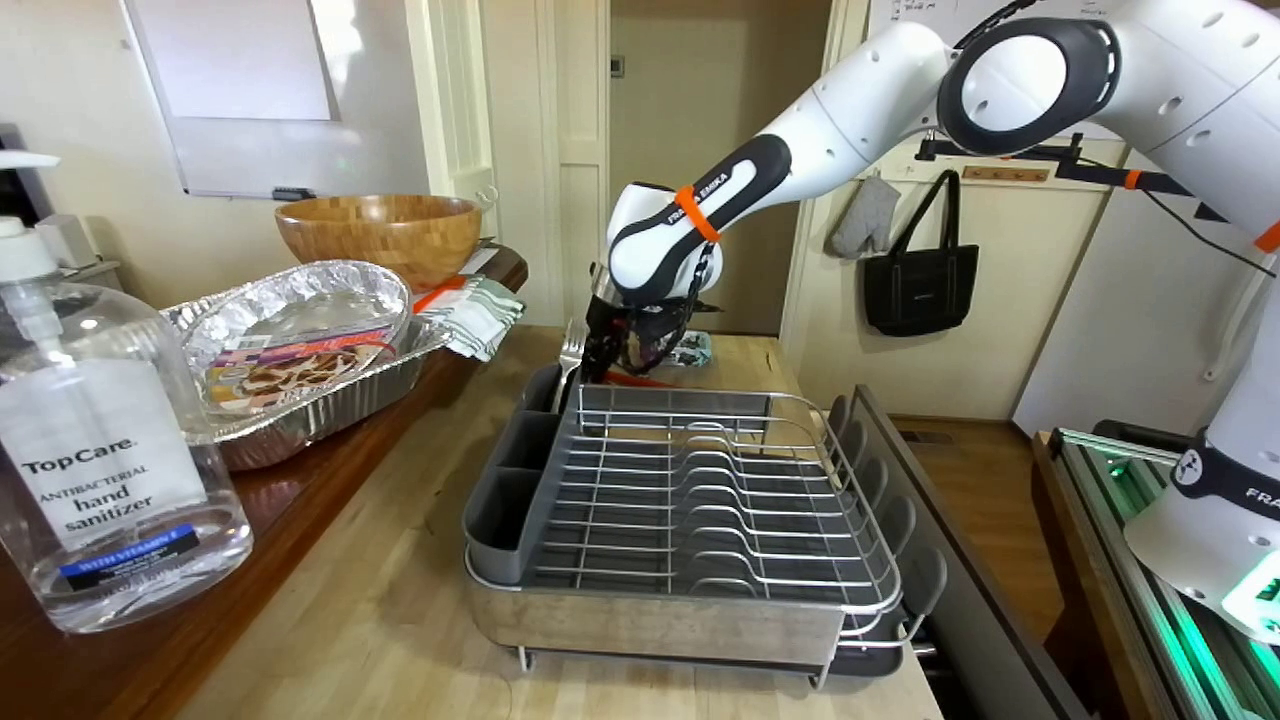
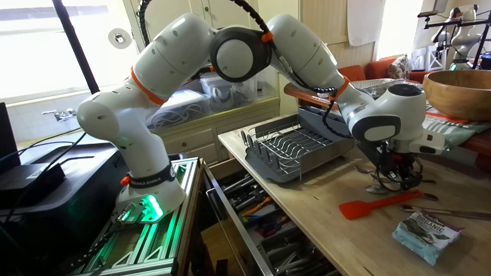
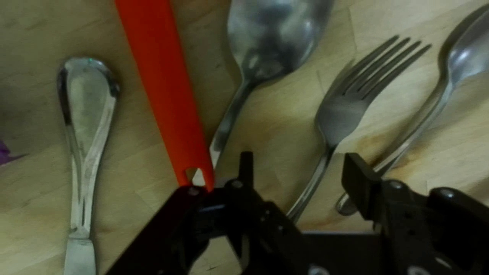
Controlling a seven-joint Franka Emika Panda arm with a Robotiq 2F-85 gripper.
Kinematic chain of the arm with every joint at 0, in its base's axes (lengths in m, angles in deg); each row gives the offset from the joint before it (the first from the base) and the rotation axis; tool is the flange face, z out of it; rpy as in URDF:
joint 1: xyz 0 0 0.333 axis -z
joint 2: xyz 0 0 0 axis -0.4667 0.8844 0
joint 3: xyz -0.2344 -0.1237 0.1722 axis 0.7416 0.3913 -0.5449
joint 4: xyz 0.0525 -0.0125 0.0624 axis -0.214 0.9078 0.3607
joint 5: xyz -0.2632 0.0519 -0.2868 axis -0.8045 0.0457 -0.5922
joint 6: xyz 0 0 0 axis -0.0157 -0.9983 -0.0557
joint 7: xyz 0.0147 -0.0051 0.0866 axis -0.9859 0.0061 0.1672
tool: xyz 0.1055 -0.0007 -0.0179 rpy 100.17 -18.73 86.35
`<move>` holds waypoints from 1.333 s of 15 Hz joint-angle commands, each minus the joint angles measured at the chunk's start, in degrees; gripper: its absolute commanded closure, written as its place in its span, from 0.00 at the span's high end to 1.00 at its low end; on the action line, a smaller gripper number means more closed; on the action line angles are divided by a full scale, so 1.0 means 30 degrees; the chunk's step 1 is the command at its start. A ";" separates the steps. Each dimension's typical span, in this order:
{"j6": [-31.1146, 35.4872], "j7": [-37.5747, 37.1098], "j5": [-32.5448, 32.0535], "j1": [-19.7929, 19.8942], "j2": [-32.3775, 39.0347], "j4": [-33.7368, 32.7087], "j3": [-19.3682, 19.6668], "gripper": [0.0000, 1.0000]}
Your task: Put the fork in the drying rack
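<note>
1. Hanging over the tabletop, the gripper is holding nothing; its two fingers are standing well apart.
2. Between those fingers, in the wrist view, the fork is lying on the tabletop, its handle running through the gap and its tines pointing away; the handle's end is hiding behind the gripper.
3. Just beside it, a spoon is lying partly behind one finger, while a red spatula and another spoon are lying near the other.
4. Judging from this, the grasp is probably being lined up; the next move is calling for closing on the fork's handle alone, lowering first if needed, without nipping the spoon.
5. Farther out, the drying rack is standing on the same tabletop; another fork is leaning in its utensil caddy, so lifting, carrying and setting in this one are remaining undone.
</note>
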 commanded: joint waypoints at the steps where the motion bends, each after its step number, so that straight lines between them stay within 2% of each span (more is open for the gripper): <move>1: 0.0312 -0.0210 -0.0175 0.0031 0.0452 -0.0336 0.0033 0.96; 2: 0.0289 -0.0259 -0.0178 0.0017 0.0473 -0.0357 0.0058 0.99; 4: 0.0236 -0.0279 -0.0192 0.0009 0.0499 -0.0388 0.0077 0.98; 5: 0.0193 -0.0299 -0.0195 0.0007 0.0500 -0.0401 0.0092 0.73; 7: 0.0100 -0.0332 -0.0218 0.0000 0.0500 -0.0420 0.0145 0.72; 16: -0.0327 -0.0125 -0.0264 0.0072 0.0230 -0.0494 0.0144 0.01; 20: -0.0741 0.0266 -0.0544 -0.0001 -0.0220 -0.0060 0.0086 0.02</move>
